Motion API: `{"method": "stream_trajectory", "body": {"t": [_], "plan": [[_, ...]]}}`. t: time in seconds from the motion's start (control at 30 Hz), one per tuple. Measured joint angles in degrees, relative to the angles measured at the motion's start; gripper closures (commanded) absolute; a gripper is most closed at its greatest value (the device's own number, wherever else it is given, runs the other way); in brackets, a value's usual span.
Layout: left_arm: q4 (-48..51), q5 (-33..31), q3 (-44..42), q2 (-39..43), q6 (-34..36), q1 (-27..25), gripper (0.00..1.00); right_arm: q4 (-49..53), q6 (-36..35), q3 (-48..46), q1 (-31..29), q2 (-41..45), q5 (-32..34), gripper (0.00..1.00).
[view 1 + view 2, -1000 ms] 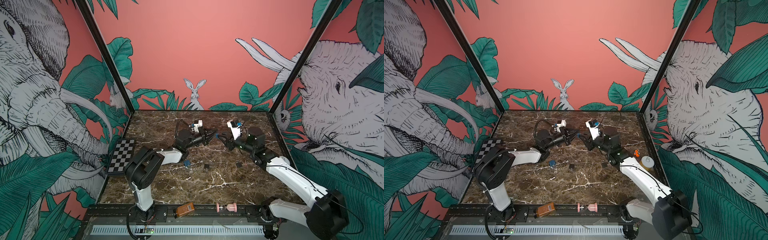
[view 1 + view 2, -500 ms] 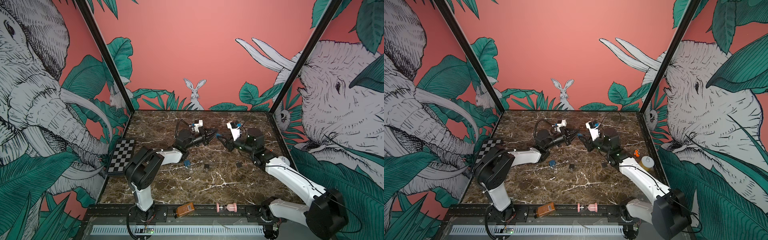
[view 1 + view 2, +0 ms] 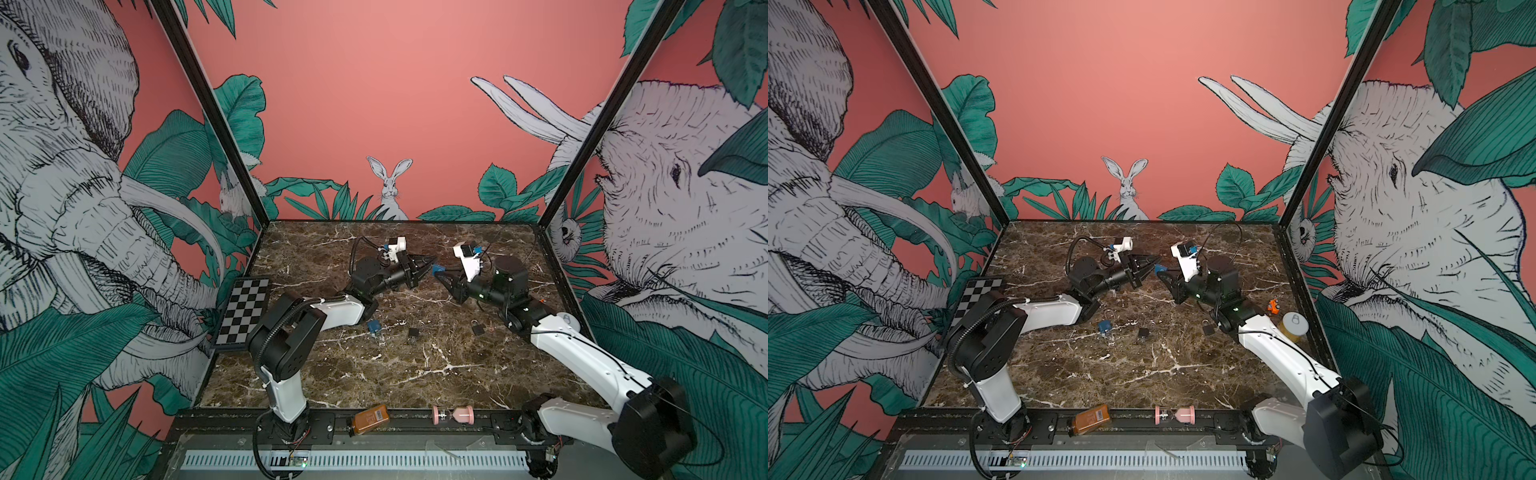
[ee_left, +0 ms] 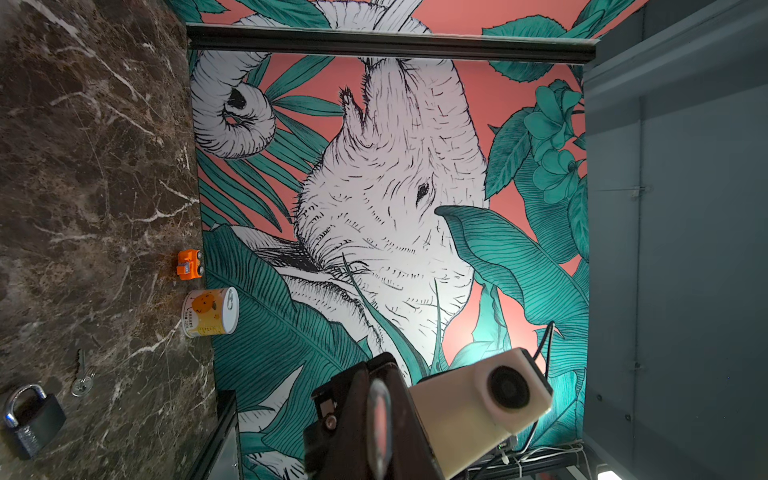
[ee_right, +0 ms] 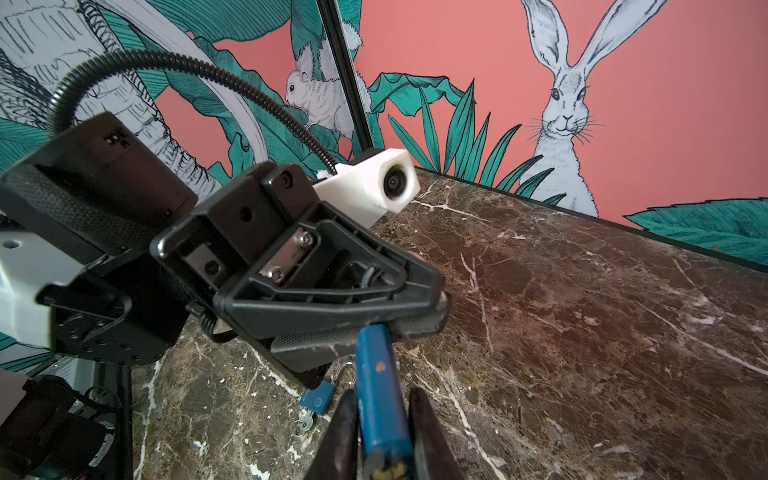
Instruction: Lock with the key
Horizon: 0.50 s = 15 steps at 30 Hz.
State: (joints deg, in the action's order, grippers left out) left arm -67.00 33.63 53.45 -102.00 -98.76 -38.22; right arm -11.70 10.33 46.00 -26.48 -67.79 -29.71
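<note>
A blue padlock (image 3: 437, 270) (image 5: 376, 365) hangs in the air over the back middle of the marble table, between my two grippers. My right gripper (image 5: 382, 392) (image 3: 444, 279) is closing around its body, one finger on each flat side. My left gripper (image 3: 430, 262) (image 4: 380, 386) is shut and meets the padlock's far end; a thin silvery loop shows between its fingers, and I cannot tell whether that is the shackle or a key. A loose key (image 4: 81, 374) lies on the table. More keys (image 5: 303, 424) lie below the grippers.
A black padlock (image 4: 35, 419) (image 3: 477, 328) lies beside the loose key. A second blue padlock (image 5: 318, 399) and a small black piece (image 3: 413, 333) lie mid-table. An orange toy car (image 4: 189, 264) and a can (image 4: 212, 311) stand by the right wall, a checkerboard (image 3: 243, 311) at the left.
My right gripper has moved slightly left towards the left gripper, and its fingers have closed in on the blue padlock. The left arm has stayed put.
</note>
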Motion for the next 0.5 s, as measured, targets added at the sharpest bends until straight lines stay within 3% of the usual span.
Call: {"method": "stream_trajectory", "body": {"t": [0.3, 0.5], "plan": [[0.0, 1.01, 0.11, 0.0, 0.0, -0.07, 1.0, 0.0, 0.2, 0.0, 0.02, 0.02, -0.48, 0.76], [0.04, 1.29, 0.11, 0.0, 0.0, -0.76, 1.0, -0.07, 0.22, 0.0, 0.02, 0.02, -0.04, 0.79]]}}
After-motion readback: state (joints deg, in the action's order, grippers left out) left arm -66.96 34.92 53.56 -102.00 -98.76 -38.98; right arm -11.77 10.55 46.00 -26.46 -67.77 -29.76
